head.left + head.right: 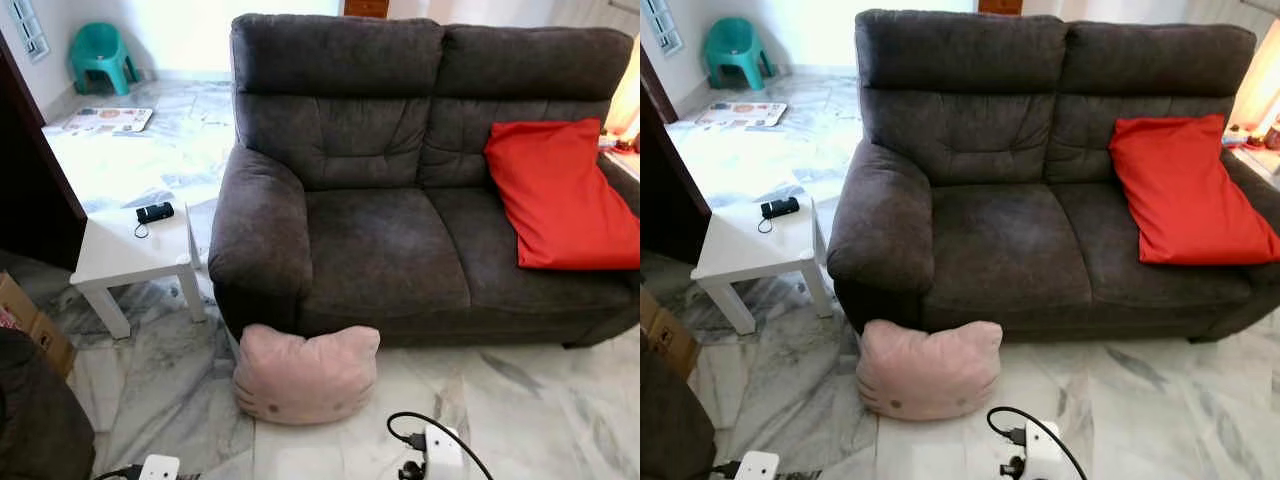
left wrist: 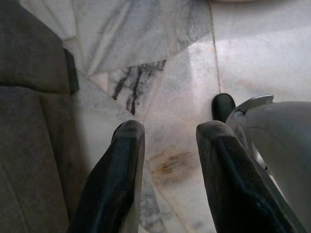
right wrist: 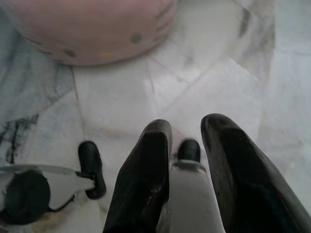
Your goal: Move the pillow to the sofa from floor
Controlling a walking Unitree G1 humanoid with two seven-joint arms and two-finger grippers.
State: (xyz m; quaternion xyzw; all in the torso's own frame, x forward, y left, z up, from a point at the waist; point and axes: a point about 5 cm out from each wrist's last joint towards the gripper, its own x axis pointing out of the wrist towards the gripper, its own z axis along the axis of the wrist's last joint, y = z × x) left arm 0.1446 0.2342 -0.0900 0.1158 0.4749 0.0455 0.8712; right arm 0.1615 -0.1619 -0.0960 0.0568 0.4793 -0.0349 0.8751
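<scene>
Marble floor [image 1: 540, 400], dark sofa [image 1: 390, 250] ahead; we're at the approach step, nothing grasped yet. Pink pillow [image 1: 305, 375] sits on the floor, touching the sofa's front near its left armrest. Next we need to bend and reach both sides of it. Left gripper [image 2: 167, 170] and right gripper [image 3: 187, 165] both hang low, fingers parted, empty.

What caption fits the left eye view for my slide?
Pink cat-face pillow on marble floor against the grey sofa, which holds a red cushion.
</scene>
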